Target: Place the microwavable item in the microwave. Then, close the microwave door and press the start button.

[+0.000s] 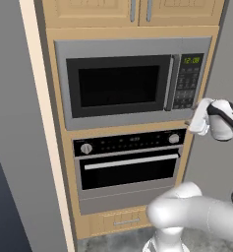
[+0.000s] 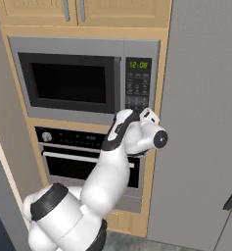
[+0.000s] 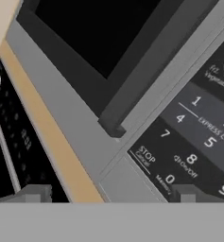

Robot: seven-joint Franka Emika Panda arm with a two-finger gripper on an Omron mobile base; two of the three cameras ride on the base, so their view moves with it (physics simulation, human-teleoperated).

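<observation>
The claw (image 3: 111, 193) hangs just before the lower corner of the microwave (image 1: 64, 83), its two fingertips (image 3: 35, 193) apart with nothing between them. One tip sits over the oven below, the other over the keypad (image 3: 193, 142), near the STOP and 0 keys. The microwave door (image 1: 119, 85) looks fully closed, its vertical bar handle (image 1: 170, 82) beside the keypad (green clock lit). The microwavable item is presumably inside, though the dark window hides it. By my reading only the start press remains. Below is the knobbed wall oven (image 1: 130, 165), above it wooden cabinets (image 1: 132, 12). Nothing blocks the keypad.
</observation>
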